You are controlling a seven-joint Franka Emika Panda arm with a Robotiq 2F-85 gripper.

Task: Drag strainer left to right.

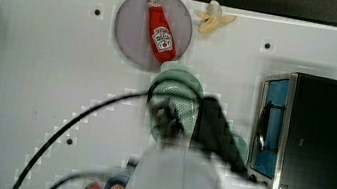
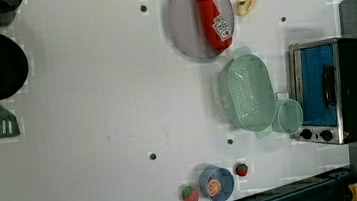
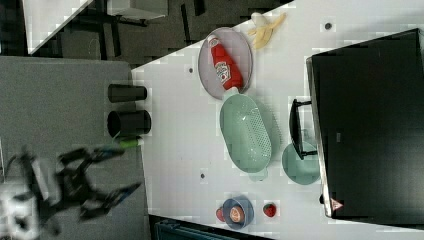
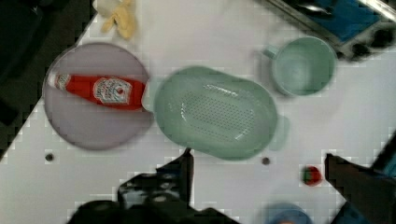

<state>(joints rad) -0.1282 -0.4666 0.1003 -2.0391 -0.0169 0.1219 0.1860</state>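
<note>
The strainer [image 1: 179, 83] is a pale mint-green oval colander with tiny holes in its middle, lying on the white table next to the grey plate. It also shows in the left view [image 2: 248, 93], the right view [image 3: 245, 132] and the wrist view [image 4: 217, 114]. My gripper [image 1: 167, 119] hangs above it in the top view, and the arm hides part of the strainer there. In the wrist view my gripper [image 4: 259, 165] is open, its dark fingers [image 4: 184, 170] standing wide apart with nothing between them and clear of the strainer's rim.
A grey plate [image 1: 132, 33] carries a ketchup bottle [image 1: 161, 30], with a banana [image 1: 214, 20] beside it. A small mint cup [image 2: 289, 116] stands between the strainer and the toaster oven [image 1: 318, 142]. A blue bowl [image 2: 216, 183] and strawberries sit near the table edge.
</note>
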